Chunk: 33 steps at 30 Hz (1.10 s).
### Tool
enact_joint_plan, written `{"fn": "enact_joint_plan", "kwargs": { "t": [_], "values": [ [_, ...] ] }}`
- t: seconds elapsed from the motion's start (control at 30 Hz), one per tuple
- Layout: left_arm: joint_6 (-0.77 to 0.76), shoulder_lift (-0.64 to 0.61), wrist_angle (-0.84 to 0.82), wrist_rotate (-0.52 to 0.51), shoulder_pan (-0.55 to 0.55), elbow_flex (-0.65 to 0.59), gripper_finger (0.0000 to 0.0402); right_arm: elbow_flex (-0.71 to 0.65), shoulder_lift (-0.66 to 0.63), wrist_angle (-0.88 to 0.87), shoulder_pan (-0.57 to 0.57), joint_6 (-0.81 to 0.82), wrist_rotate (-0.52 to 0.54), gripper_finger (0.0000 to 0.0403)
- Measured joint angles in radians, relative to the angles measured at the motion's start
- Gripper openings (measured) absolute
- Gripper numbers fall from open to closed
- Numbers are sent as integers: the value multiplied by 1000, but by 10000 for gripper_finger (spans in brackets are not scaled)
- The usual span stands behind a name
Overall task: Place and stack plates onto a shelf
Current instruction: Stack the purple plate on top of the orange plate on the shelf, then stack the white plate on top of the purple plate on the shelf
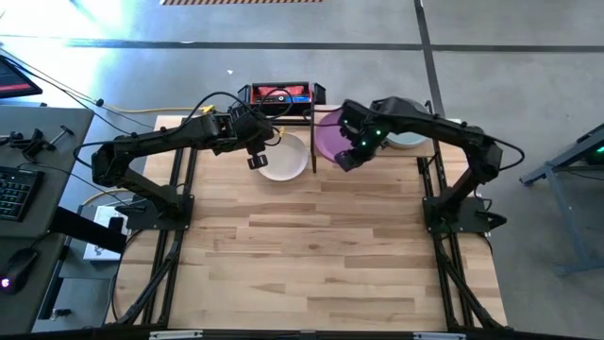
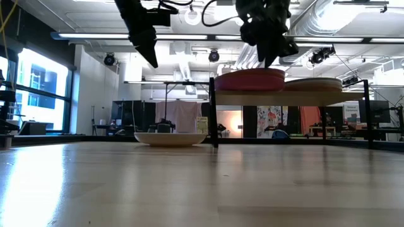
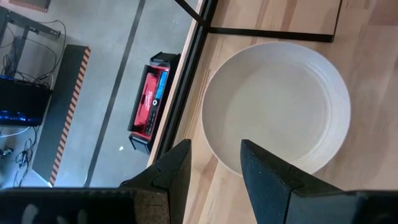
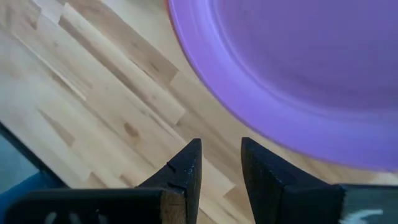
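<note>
One cream-white plate (image 1: 283, 157) sits on the table, left of the shelf (image 2: 284, 96). The left gripper (image 1: 258, 161) hovers above its rim, jaws open and empty, probably to grab it. The right gripper (image 1: 345, 157), open too, hangs over the purple plate (image 1: 330, 137) on the shelf.

Matte purple plate (image 4: 298, 68) on light-wood shelf (image 4: 106, 112); matte cream plate (image 3: 277, 106).

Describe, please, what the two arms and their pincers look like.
Both arms are dark, jointed and slim, mounted on black frames at the table's sides. The left pincer and right pincer each have two black wedge-shaped fingers. Black cables loop above the left arm; small green lights glow near the right wrist.
</note>
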Motion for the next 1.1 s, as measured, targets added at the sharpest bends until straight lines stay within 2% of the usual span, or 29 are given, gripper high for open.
{"fn": "enact_joint_plan", "kwargs": {
  "t": [0.53,0.7,0.83,0.97,1.1],
  "values": [
    [-23,0,0,0,0,0,126,0,29,66,-63,-8,104,92],
    [-34,0,-1,0,0,0,126,0,30,65,-76,-22,88,92],
    [-115,0,-4,6,7,-12,126,0,30,64,-70,-37,28,92],
    [-205,0,-16,82,34,-66,126,0,22,64,-53,-48,-3,92],
    [-287,0,-9,92,66,-139,126,0,12,63,-38,-61,-28,92]
  ]
}}
